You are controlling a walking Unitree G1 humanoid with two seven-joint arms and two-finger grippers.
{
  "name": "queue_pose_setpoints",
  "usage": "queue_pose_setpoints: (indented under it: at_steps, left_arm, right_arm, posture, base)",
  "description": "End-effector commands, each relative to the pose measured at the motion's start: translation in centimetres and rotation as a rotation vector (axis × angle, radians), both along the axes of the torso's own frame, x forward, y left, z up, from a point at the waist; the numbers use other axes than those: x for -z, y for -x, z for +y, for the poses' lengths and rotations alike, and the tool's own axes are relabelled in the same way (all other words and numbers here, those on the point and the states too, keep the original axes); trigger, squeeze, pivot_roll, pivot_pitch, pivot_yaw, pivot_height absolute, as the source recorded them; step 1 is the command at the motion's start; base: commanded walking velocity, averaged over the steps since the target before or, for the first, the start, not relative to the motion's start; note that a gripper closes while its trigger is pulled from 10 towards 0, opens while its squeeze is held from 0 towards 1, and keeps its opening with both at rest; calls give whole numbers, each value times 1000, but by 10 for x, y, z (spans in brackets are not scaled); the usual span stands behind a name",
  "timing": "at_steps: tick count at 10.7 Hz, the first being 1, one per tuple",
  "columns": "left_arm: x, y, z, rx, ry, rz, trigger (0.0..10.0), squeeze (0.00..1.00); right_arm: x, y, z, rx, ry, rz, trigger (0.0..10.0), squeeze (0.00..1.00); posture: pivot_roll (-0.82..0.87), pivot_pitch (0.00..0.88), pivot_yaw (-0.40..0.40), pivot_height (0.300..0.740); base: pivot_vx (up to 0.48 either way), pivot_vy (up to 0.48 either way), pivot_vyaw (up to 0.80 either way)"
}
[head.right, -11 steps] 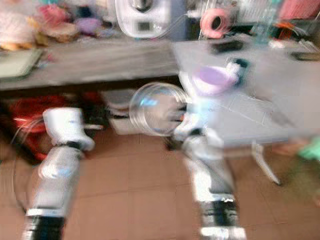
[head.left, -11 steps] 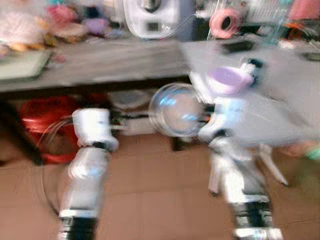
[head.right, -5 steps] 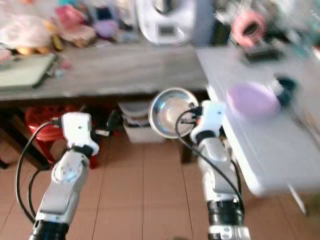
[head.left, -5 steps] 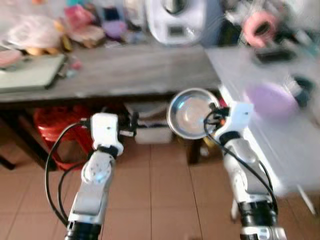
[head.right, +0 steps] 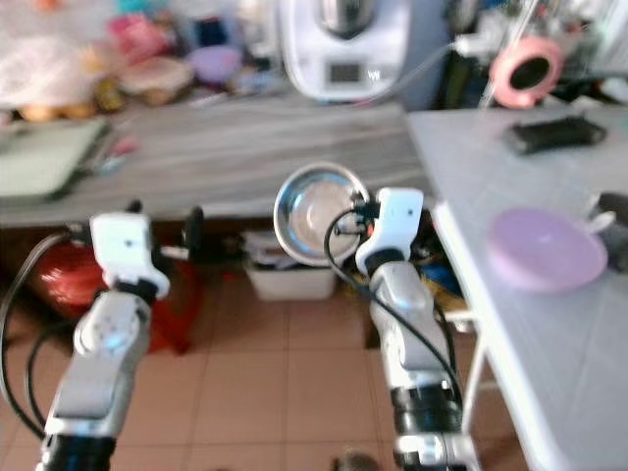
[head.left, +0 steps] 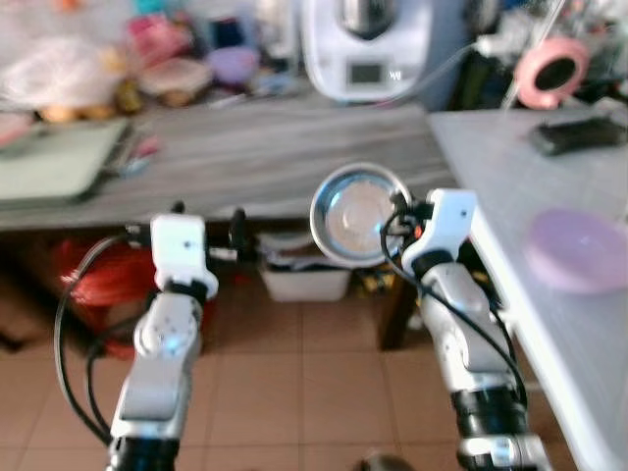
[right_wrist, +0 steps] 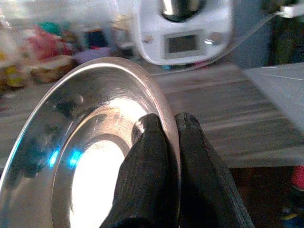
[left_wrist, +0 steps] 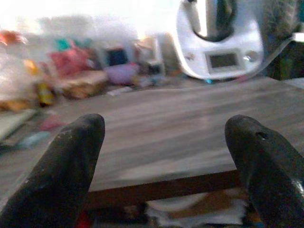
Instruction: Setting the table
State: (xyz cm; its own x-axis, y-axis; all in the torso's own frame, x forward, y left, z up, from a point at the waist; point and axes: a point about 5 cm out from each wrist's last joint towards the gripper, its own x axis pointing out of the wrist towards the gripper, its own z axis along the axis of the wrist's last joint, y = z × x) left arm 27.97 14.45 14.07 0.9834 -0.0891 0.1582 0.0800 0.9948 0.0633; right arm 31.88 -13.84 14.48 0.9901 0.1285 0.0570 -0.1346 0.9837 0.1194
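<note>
My right gripper point(right_wrist: 169, 124) is shut on the rim of a shiny steel bowl point(head.left: 355, 214), holding it tilted on edge in the air before the wooden table point(head.left: 245, 147). One black finger point(right_wrist: 147, 156) lies inside the bowl, the other behind the rim. A purple bowl point(head.left: 579, 257) lies on the white table point(head.left: 500, 147) to the right. My left gripper point(left_wrist: 166, 137) is raised on the left, open, with nothing between its fingers point(left_wrist: 71, 161), facing the wooden table's edge.
A white kitchen machine point(head.left: 368, 44) stands at the back of the wooden table, with bags and tubs point(head.left: 177, 74) to its left and a green tray point(head.left: 49, 167). A pink tape roll point(head.left: 549, 71) and a black device point(head.left: 574, 132) lie on the white table. Below are a red stool point(head.left: 93, 270) and a white box point(head.left: 306, 283).
The whole picture has swung and sharpened, so the camera moved. The steel bowl stays in my right gripper. The left gripper stays open.
</note>
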Motion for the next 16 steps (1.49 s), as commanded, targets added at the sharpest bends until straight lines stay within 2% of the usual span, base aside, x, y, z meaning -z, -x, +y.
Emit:
queue_pose_setpoints:
  at_steps: [1,5,7,10,13,14,15,16]
  left_arm:
    - [-3,2,2,-9,-20,-3,10000,0]
    - [9,6,0,-33,37,59,10000,0]
    - [10,6,4,-58,20,67,10000,0]
    - [13,6,6,-79,37,86,10000,0]
    - [9,9,9,-98,23,63,10000,0]
    - [7,11,11,-116,27,52,10000,0]
    - [10,16,12,-116,19,71,10000,0]
    - [13,23,14,-106,-11,89,10000,0]
  right_arm:
    - [-16,-3,-1,12,0,-53,0,0]
    - [-18,-12,-4,28,10,-53,0,0]
    - [-15,-12,-6,36,8,-42,0,0]
    - [-12,-12,-7,38,3,-31,0,0]
    - [-11,-20,-8,32,-31,7,0,0]
    - [-7,-22,-6,17,-52,45,1373,0]
    - [-3,-19,-3,20,-67,71,10000,0]
    - [1,-14,3,3,-81,93,10000,0]
  posture:
    - [15,70,41,740]
    - [8,79,40,740]
    - [7,79,35,740]
    - [9,74,32,740]
    - [21,91,30,740]
    - [27,94,27,740]
    - [31,99,31,740]
    - [35,111,32,740]
  base:
    - [480,0,0]
    - [454,67,0]
    - [358,317,0]
    - [291,383,0]
    - [267,400,0]
    - [0,0,0]
    - [0,0,0]
    - [0,0,0]
